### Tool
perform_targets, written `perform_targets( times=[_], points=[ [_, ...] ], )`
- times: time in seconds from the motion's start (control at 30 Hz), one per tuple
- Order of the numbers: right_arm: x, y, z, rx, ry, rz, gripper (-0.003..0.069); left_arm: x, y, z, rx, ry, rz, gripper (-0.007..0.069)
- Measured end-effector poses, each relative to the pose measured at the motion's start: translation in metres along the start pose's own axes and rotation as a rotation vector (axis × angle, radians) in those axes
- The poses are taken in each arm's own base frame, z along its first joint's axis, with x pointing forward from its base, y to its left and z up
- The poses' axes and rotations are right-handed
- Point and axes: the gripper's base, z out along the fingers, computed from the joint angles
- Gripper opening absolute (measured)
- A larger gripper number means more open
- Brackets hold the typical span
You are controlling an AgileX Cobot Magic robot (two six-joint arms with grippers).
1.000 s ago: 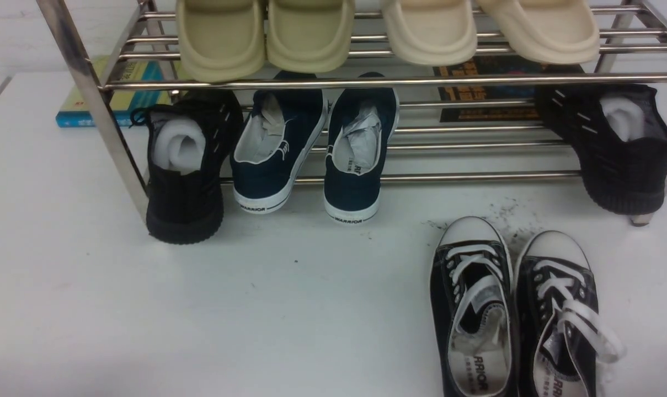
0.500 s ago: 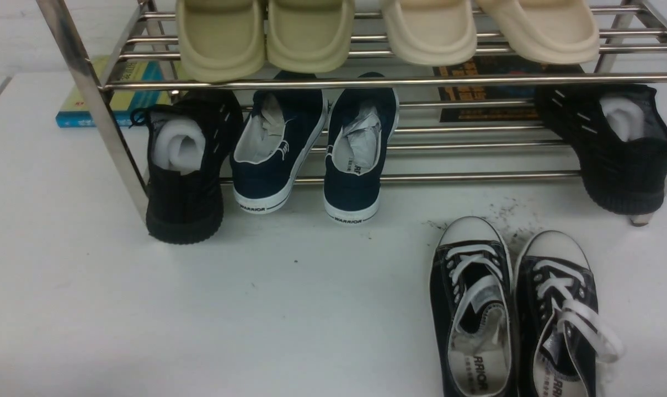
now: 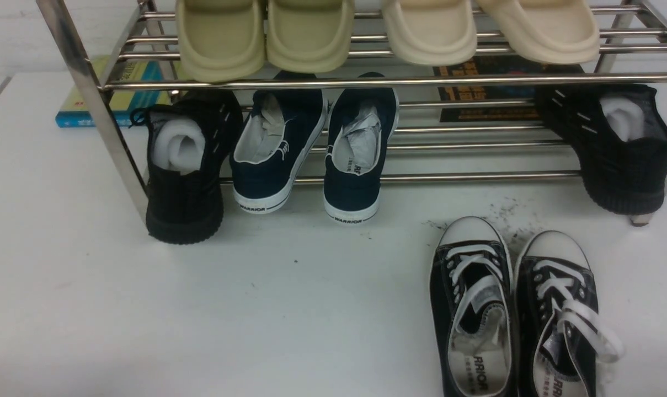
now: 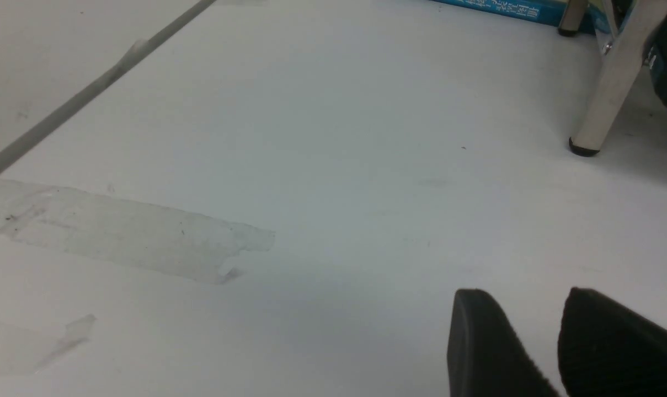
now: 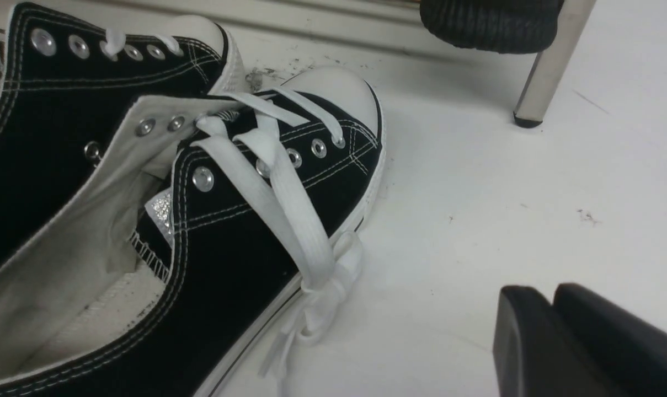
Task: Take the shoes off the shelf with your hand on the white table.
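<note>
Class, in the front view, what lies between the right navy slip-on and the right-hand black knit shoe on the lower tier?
Chrome bars, with a dark orange-lettered item behind them, as the front view shows.

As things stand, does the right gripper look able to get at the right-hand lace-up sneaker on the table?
Probably yes: the right gripper is over bare table beside the sneaker, with nothing seen between them, though its jaws are nearly together and would likely need opening.

Pale, faintly textured wall (image 3: 13, 38), blue-and-yellow book (image 3: 76, 113) near it, dark orange-lettered item (image 3: 487, 105)
</note>
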Motion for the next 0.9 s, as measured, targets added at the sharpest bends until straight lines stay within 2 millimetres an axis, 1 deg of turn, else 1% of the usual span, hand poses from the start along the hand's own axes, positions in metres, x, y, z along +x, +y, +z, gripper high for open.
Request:
perform_targets(
  times=[0.9],
  points=[
    [0.0001,0.0,0.0,0.0,0.001,-0.001,0.0122,0.0006,-0.0008,0.0,0.008,0.007,-0.002,0.0242]
  ],
)
